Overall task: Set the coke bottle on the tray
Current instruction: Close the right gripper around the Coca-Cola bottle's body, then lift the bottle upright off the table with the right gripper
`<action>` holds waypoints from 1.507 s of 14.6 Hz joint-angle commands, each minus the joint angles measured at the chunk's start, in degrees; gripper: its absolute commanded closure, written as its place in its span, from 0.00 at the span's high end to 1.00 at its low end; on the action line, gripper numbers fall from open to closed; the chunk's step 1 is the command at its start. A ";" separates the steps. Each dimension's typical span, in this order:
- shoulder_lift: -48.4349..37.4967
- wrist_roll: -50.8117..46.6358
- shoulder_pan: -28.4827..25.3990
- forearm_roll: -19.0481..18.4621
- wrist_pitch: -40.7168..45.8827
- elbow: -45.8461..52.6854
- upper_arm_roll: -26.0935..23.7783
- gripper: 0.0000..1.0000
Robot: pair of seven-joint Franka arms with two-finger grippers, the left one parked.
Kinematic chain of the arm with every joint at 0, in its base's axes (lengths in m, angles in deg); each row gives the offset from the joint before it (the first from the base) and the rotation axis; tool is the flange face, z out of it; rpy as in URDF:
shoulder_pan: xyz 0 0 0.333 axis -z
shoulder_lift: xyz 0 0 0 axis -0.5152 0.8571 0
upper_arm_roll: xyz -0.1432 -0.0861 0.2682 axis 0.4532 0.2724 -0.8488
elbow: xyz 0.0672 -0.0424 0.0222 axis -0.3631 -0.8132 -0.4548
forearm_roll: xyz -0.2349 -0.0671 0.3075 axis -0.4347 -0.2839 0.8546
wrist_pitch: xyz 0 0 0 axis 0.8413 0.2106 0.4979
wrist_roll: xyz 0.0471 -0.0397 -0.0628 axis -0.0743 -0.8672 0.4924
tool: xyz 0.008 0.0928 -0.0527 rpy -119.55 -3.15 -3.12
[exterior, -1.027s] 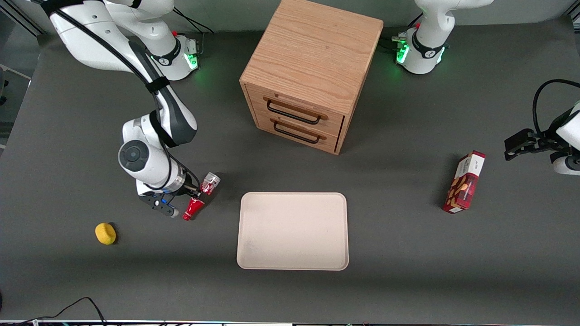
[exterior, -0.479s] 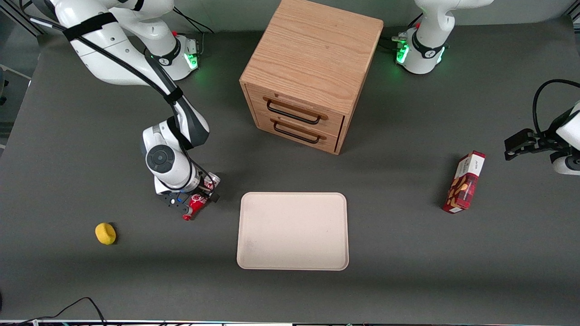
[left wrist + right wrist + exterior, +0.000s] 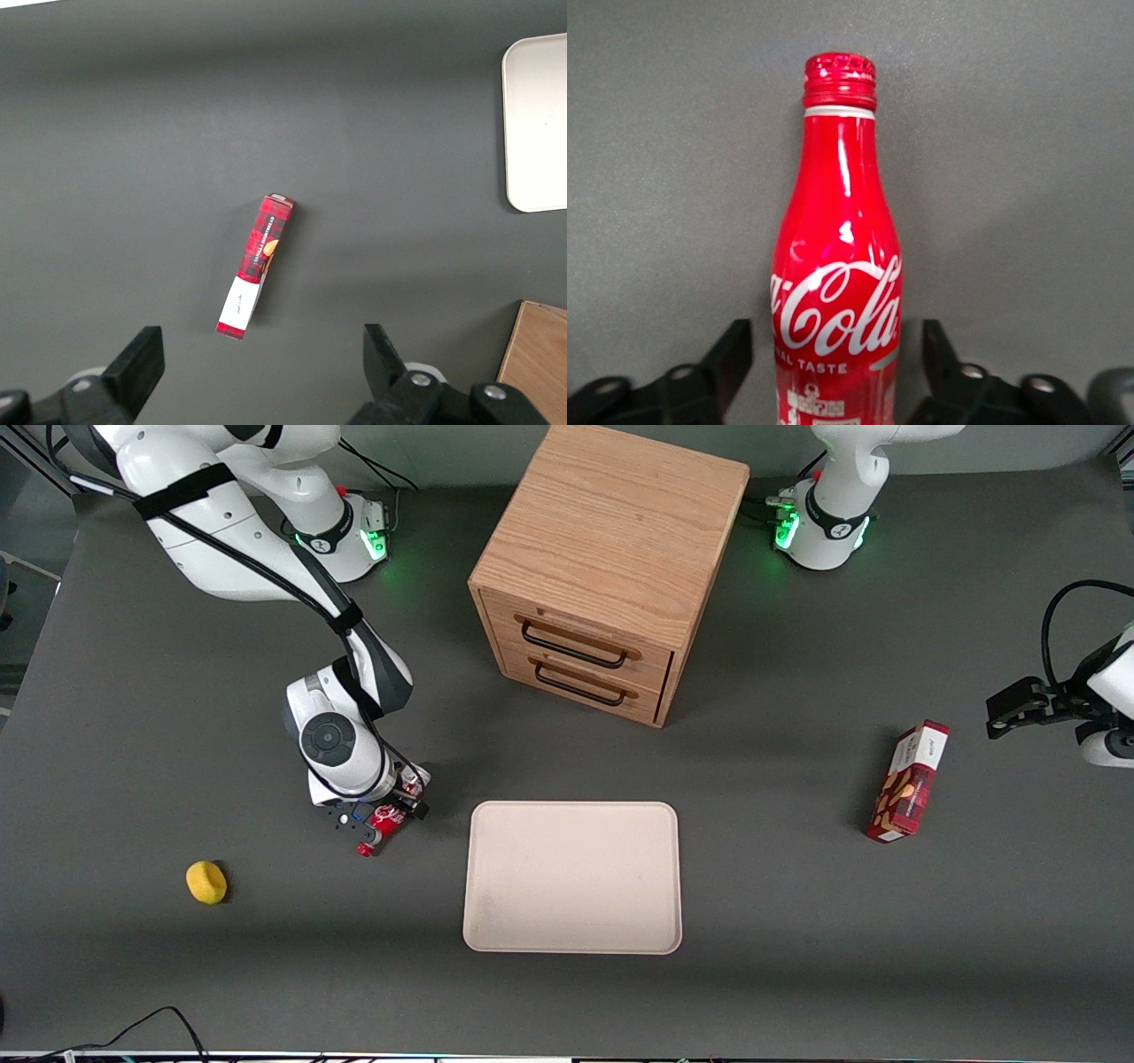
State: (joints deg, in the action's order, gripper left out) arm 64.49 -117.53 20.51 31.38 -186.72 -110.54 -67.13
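The end effector (image 3: 381, 819) is hovering low over the coke bottle (image 3: 837, 266), which is lying on its side on the dark table (image 3: 797, 974), just beside the tray (image 3: 572, 877) toward the working arm's end. The wrist view is showing the black fingers (image 3: 731, 350) standing apart, one on each side of the bottle's lower body, with a strip of table showing between each finger and the red surface, so they are not clamping it. The bottle's red cap is pointing toward the front camera, sticking out from under the end effector. The cream tray is lying flat, nearer to the front camera than the wooden two-drawer cabinet (image 3: 611, 540). A small yellow object (image 3: 206, 882) is resting toward the working arm's end of the table, and a red-and-white snack box (image 3: 908, 782) is lying toward the parked arm's end.
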 commanded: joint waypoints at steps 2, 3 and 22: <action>-0.22 -2.80 -0.49 -2.50 -0.94 -0.32 0.14 0.00; -0.31 -2.80 -0.49 -2.50 -0.86 -0.40 0.14 0.00; -22.11 27.32 12.96 12.34 55.78 26.97 -7.87 0.00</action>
State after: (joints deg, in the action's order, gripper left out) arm 40.25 -95.54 33.62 40.83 -140.20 -94.19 -76.45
